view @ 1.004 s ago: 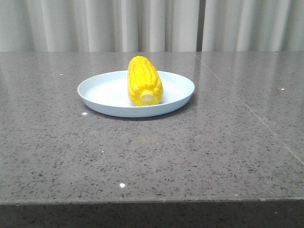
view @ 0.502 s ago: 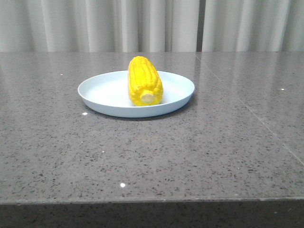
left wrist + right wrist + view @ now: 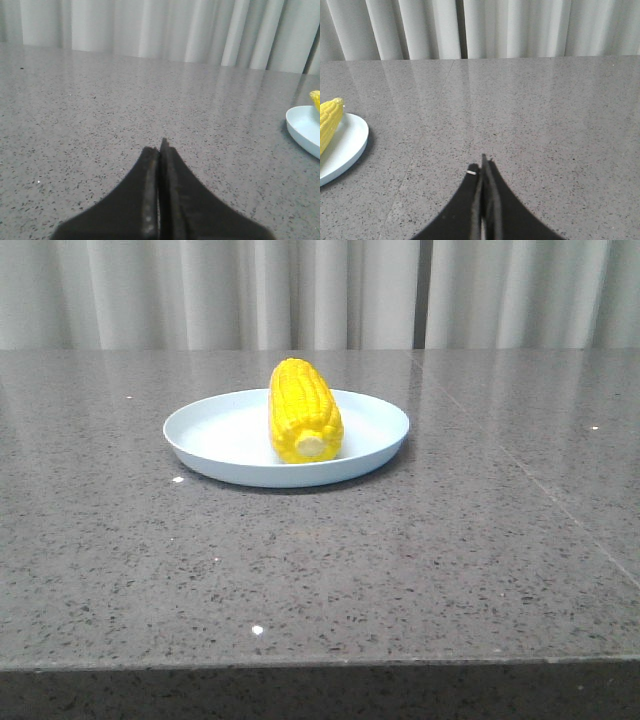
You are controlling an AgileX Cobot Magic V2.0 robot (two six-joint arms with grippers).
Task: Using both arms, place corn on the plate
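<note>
Left gripper (image 3: 161, 150) low over the table (image 3: 420, 560), fingers pressed together, empty. Corn (image 3: 303, 410) lying on the plate (image 3: 215, 430) near the table's far edge, stub end toward the front edge. Right gripper (image 3: 484, 167) likewise low, fingers together, empty.

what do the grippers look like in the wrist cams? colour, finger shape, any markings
Both alike: the left gripper and the right gripper have matte black plastic fingers, broad at the base and tapering to a narrow tip. No markings, cables or labels show. The arms themselves are out of view.
</note>
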